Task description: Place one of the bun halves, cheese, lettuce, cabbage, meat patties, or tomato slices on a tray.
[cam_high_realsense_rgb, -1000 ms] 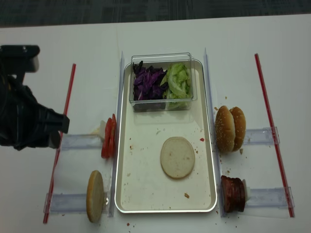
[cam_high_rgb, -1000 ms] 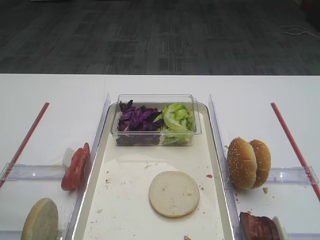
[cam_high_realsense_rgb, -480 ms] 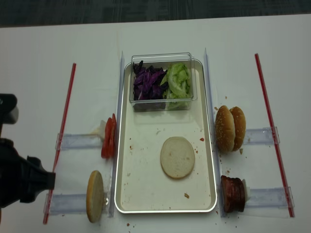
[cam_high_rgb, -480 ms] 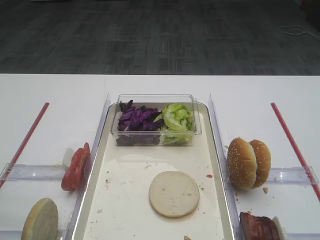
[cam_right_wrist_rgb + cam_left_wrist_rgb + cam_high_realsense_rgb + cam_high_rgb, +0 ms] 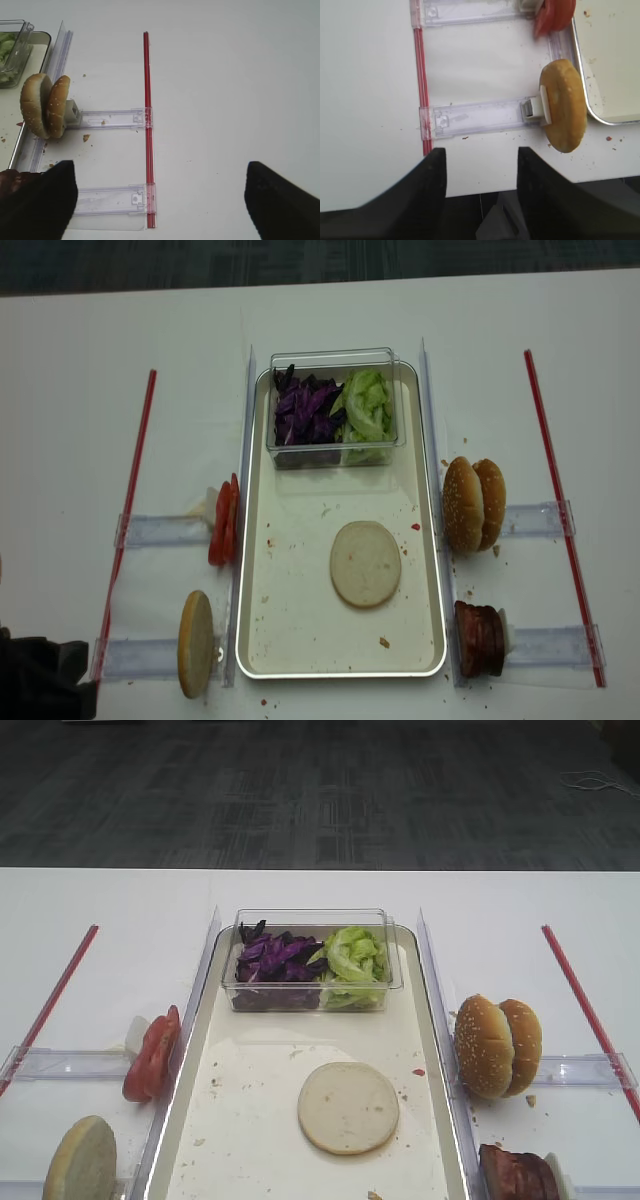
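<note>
A plain bun half [image 5: 365, 563] lies cut face up on the silver tray [image 5: 262, 640]. A second bun half [image 5: 196, 643] stands on edge left of the tray, at a clear rail [image 5: 475, 116]. The tomato slices [image 5: 223, 521] stand just beyond it. Cabbage [image 5: 275, 960] and lettuce [image 5: 352, 958] fill a clear tub. The meat patties [image 5: 480, 638] stand to the right of the tray. Cheese is out of view. My left gripper [image 5: 481, 170] is open and empty at the table's near edge, left of the standing bun half [image 5: 563, 106]. My right gripper [image 5: 160, 200] is open over a red strip [image 5: 146, 100].
Sesame-seeded bun halves [image 5: 473, 504] stand on edge at the right of the tray. Red strips [image 5: 128, 510] and clear rails [image 5: 545, 645] lie on both sides of the white table. My left arm [image 5: 35, 685] shows at the lower left corner.
My left arm has drawn back toward the near edge of the table and now barely shows in the overhead view. The food and tray have not moved.
</note>
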### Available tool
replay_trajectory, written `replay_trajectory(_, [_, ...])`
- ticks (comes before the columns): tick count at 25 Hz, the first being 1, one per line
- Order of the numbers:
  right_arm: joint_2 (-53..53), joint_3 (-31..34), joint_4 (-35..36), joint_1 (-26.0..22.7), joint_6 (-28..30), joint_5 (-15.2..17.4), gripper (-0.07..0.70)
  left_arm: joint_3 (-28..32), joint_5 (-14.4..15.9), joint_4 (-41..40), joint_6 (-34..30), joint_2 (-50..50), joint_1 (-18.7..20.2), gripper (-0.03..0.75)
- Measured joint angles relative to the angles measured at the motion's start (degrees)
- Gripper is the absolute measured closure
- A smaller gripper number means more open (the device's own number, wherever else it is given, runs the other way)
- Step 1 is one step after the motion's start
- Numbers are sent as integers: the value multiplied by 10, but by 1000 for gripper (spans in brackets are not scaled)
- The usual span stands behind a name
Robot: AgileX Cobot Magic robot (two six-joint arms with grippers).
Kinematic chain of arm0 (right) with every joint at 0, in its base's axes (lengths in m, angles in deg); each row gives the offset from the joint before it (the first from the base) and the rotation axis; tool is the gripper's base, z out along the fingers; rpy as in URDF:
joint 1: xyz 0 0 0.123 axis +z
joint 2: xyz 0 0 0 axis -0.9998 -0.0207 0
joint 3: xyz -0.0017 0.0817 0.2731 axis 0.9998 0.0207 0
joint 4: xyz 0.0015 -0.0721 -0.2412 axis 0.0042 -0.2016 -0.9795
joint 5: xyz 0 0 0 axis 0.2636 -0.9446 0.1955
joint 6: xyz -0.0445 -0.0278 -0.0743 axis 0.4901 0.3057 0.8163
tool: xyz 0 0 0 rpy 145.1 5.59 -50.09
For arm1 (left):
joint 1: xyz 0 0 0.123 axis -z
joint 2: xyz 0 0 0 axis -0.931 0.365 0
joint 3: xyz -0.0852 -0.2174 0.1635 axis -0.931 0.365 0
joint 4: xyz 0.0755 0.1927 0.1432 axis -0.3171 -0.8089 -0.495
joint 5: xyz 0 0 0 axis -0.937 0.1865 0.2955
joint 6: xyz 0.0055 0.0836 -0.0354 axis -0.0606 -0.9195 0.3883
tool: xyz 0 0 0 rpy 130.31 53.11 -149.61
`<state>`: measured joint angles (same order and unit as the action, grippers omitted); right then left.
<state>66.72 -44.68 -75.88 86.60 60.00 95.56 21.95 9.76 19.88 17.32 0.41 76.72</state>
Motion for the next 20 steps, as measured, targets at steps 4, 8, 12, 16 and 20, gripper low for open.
replay_trajectory(4, [0,0,0,0,0,0,-67,8,-1,0,-9,-78,0,382])
replay_trajectory(8, [0,0,0,0,0,0,-67,8,5,0,-24,-155,0,382])
replay_trajectory(12, [0,0,0,0,0,0,-67,18,23,0,-42,-224,0,382])
replay_trajectory(16, [0,0,0,0,0,0,-67,19,27,0,-45,-276,0,383])
replay_trajectory(20, [0,0,-4,0,0,1,-67,19,28,0,-46,-284,0,383])
